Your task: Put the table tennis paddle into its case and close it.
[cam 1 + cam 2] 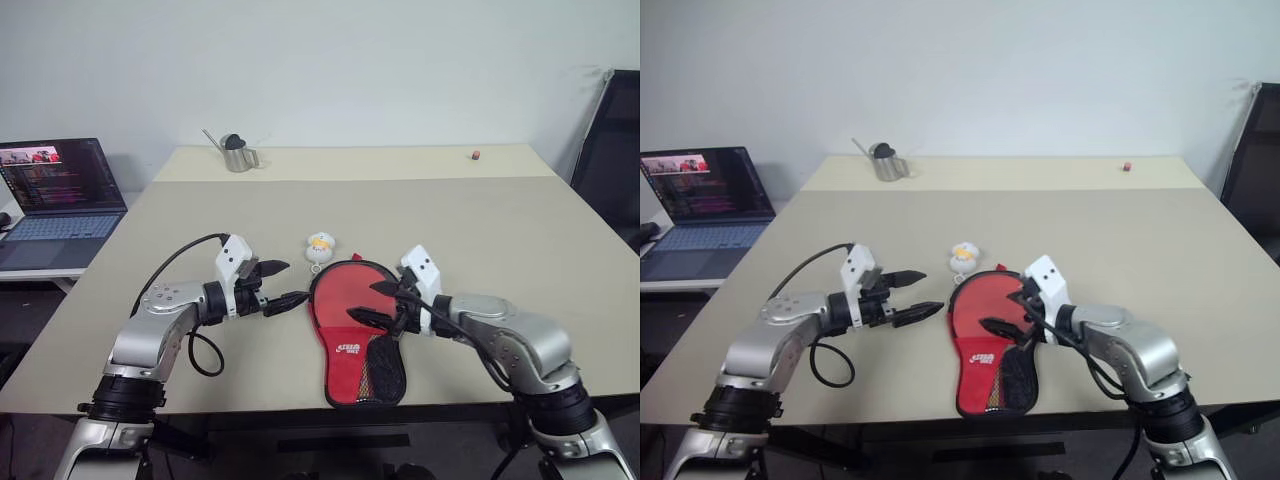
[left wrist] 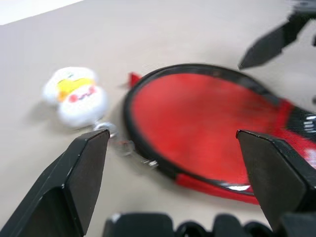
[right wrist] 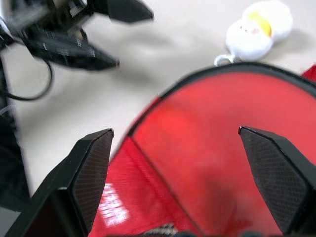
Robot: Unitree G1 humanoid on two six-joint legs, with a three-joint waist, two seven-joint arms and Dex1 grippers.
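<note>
The case (image 1: 352, 352) lies flat near the table's front edge, red side up, with a white logo and a black mesh pocket (image 1: 386, 366). Its far half is a round red face, edged in black. My left gripper (image 1: 293, 282) hovers open just left of the case's rim, fingers pointing right toward it. My right gripper (image 1: 361, 300) is open above the right part of the red face, pointing left. In the wrist views the red face (image 2: 197, 123) (image 3: 212, 143) sits between the open fingers.
A small white and yellow plush charm (image 1: 320, 246) on a metal ring lies just beyond the case. A metal cup (image 1: 238, 155) and a tiny red object (image 1: 476, 154) stand at the far edge. An open laptop (image 1: 60, 200) is at the left, a black chair (image 1: 615, 150) at the right.
</note>
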